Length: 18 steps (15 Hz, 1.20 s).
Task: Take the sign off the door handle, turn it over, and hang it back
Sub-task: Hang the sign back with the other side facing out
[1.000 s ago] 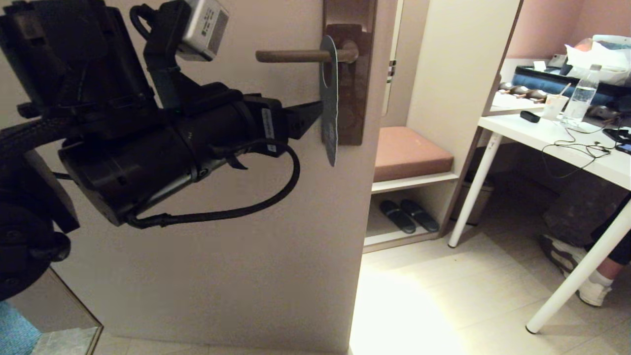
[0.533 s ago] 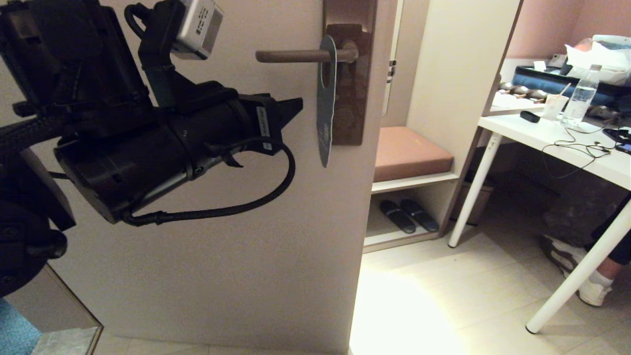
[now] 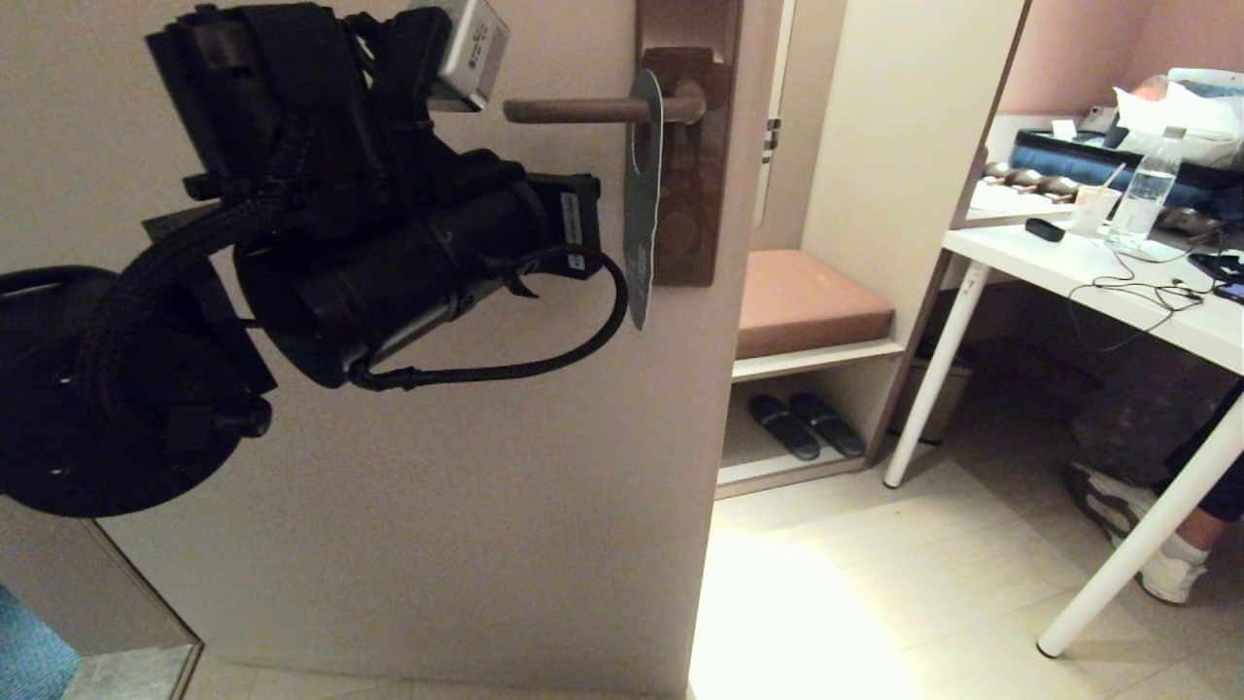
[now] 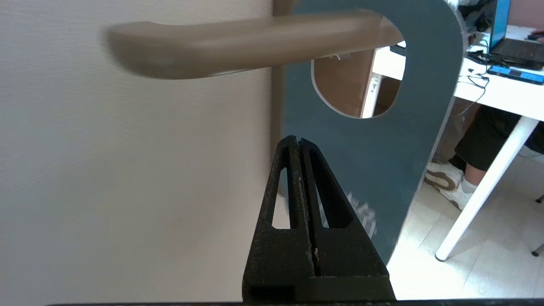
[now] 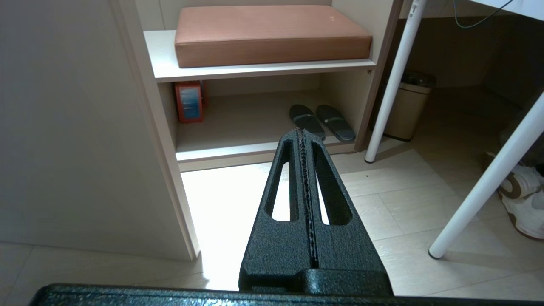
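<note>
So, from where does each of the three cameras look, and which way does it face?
Head view: from the robot's head, forward and down at the pale door; left arm shows, the left gripper beside the flat blue card sign.
Left wrist view: behind the shut left gripper, facing the sign hanging on the slim brown lever door handle.
Right wrist view: behind the shut right gripper, facing the floor and shelf.
Head and left wrist views share sign and handle.

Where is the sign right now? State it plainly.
In the head view the sign hangs edge-on from the door handle, close to the brown backplate. The shut left gripper sits just beside it, blue face showing.
</note>
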Available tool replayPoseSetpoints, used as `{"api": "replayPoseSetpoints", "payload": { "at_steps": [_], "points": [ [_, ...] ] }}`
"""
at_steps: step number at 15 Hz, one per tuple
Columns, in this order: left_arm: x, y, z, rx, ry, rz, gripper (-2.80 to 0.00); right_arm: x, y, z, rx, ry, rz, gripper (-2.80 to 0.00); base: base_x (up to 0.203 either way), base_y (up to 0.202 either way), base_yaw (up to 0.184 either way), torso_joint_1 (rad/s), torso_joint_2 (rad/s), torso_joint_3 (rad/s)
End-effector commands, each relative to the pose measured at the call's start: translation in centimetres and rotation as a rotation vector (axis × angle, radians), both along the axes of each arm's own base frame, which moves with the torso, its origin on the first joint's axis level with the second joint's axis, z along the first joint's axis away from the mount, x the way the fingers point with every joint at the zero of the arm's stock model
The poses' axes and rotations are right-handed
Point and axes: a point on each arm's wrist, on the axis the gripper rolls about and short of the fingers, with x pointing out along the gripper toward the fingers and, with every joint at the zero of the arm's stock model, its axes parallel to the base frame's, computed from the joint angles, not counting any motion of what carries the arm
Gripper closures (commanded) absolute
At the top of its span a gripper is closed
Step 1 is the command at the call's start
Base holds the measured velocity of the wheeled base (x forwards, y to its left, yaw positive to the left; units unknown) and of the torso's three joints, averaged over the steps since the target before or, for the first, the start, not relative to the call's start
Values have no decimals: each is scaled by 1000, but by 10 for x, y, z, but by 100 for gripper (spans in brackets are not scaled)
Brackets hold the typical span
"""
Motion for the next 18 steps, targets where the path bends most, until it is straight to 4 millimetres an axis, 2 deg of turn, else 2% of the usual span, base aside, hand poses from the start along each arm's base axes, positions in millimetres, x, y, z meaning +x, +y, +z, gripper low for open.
{"api": "replayPoseSetpoints", "payload": {
  "at_steps": [1,6,12,18],
  "points": [
    [10,-10,-11,21,21,-22,0,0,0,0,0,-1,1,0,0,0,0,0,0,0],
    [10,-18,-12,22,21,-45,0,0,0,0,0,-1,1,0,0,0,0,0,0,0],
    [15,-41,-2,-9,-16,-83,0,0,0,0,0,-1,1,0,0,0,0,0,0,0],
    [11,-45,-1,-9,-21,-98,0,0,0,0,0,-1,1,0,0,0,0,0,0,0]
  ]
}}
